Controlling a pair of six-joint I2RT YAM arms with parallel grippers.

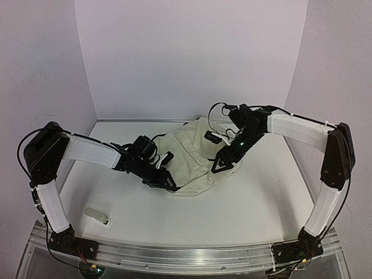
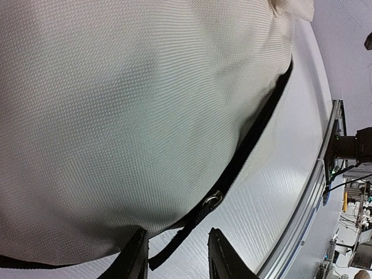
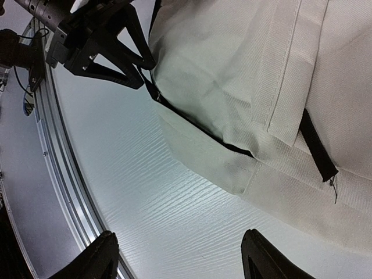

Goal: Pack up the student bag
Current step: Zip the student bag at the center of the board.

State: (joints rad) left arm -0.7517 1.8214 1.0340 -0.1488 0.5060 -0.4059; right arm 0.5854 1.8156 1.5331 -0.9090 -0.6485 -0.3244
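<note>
Student bag [image 1: 192, 160] lies slumped mid-table, between both arms. My left gripper [image 2: 177, 251] stands parted around the black strap [image 2: 256, 125] end (nothing pinched); right gripper [image 3: 180, 238] hangs wide open, empty. Closing left could miss, or drag the unheld bag.

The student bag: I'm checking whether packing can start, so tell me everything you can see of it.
The student bag is cream woven fabric, soft and slumped flat on the white table, mid-table. Black trim runs along its near edge, with a small metal ring, and a short black strap is sewn on a panel. The left gripper straddles the trim's loose end, open; the right gripper hovers open at its right side.
</note>
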